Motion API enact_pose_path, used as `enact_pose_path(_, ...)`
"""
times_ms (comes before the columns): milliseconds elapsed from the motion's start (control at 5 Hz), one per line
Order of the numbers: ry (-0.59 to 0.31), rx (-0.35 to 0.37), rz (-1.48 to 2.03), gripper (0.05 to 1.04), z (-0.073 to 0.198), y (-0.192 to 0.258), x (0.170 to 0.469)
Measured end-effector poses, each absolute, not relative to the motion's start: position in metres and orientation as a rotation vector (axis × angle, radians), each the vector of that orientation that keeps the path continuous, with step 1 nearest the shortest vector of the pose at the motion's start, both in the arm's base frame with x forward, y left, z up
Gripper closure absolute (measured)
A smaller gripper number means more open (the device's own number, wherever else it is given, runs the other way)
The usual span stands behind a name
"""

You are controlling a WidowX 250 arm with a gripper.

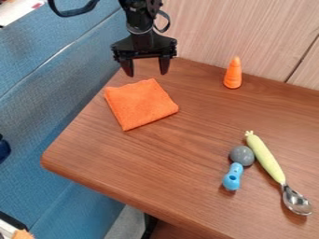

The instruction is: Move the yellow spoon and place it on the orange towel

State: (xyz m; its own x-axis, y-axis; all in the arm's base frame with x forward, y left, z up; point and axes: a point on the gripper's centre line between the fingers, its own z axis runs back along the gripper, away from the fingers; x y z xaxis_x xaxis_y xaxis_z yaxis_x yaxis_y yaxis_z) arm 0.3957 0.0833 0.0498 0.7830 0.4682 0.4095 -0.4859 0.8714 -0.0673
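Yellow-handled metal spoon lies well apart from the fingers, toward the camera and to their right in the picture. Just beside its handle is a blue-and-gray toy, so it would be good to lower the fingers across the handle, square to its length, without catching this toy. Folded orange towel is near the fingers, on their camera side. Farther back, right of them, stands an orange cone-shaped toy. The gripper has its fingers spread, nothing between. No label is readable.

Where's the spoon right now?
In the camera view, the yellow-handled spoon lies at the table's lower right, just right of the grey ball.
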Motion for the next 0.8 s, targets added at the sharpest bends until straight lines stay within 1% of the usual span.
enact_pose_path(200, -0.391, 0.038, 0.520, 0.083, 0.036, 0.081, 0.392)
enact_pose_path(400, -0.345, -0.031, 0.544, 0.083, 0.030, 0.064, 0.388)
enact_pose_path(600, -0.318, -0.050, 0.584, 0.083, 0.023, 0.046, 0.381)
enact_pose_path(800, -0.315, -0.056, 0.587, 0.083, 0.035, 0.013, 0.381)
